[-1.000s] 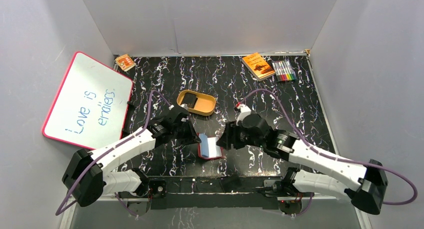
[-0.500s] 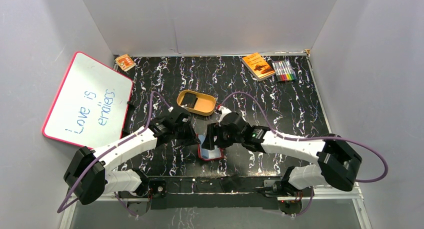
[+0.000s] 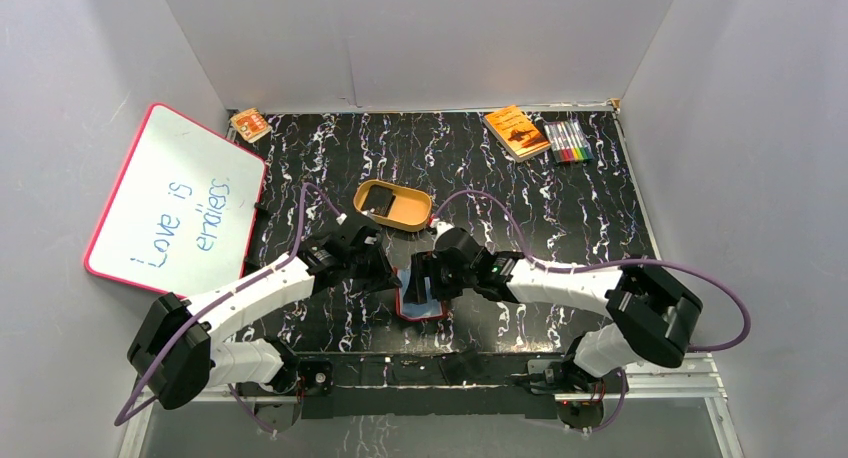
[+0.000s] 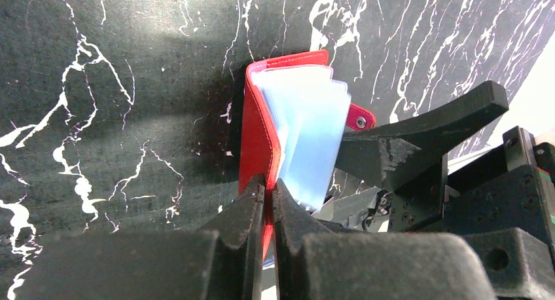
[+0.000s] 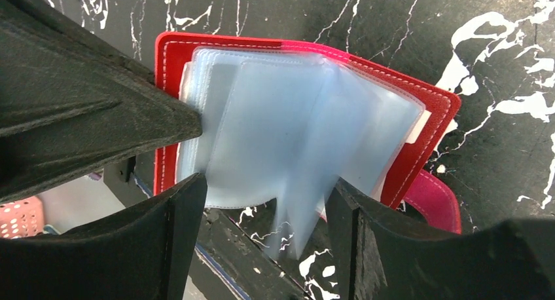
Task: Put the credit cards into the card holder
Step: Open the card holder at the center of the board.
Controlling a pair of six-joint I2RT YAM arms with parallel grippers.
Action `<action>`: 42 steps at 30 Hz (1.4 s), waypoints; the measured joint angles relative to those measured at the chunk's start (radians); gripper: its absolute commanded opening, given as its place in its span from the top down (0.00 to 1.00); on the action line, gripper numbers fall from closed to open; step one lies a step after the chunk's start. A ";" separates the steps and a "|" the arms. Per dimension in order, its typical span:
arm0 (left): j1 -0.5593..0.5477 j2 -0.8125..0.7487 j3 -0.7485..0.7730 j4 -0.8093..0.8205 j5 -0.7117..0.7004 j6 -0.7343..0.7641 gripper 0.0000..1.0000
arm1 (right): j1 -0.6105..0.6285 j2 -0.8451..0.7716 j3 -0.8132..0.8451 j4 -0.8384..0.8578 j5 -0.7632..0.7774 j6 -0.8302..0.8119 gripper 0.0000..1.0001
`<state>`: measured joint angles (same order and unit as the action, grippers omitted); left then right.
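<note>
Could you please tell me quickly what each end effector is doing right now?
Left end effector: closed, pinching the card holder by its red cover.
Right end effector: open, straddling the clear pockets, holding nothing.

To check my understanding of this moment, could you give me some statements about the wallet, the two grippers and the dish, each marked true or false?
1. The left gripper pinches the cover of the red folding leather-like wallet. True.
2. The right gripper is clamped shut on the wallet's clear plastic pockets. False: it is open, with the pockets between its fingers.
3. The wallet is snapped closed. False: it is open, its pockets fanned out.
4. A thin black rectangular card lies in the tan oval dish. True.
5. The coloured markers lie in that dish. False: they lie beside the orange booklet, far right.
</note>
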<state>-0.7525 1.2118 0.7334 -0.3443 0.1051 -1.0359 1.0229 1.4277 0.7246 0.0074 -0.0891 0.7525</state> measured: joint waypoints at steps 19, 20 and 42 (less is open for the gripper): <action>0.000 -0.012 -0.039 0.023 0.013 -0.004 1.00 | 0.000 -0.041 -0.032 -0.140 0.148 0.056 0.30; 0.000 -0.011 -0.039 0.025 0.015 -0.004 1.00 | 0.000 -0.075 -0.049 -0.146 0.161 0.057 0.30; 0.000 -0.011 -0.090 0.111 0.079 -0.001 1.00 | 0.000 -0.045 -0.118 0.177 -0.047 0.011 0.27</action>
<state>-0.7525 1.2003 0.6434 -0.2329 0.1837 -1.0367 1.0233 1.3827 0.6064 0.1848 -0.1360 0.7631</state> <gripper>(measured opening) 0.029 0.726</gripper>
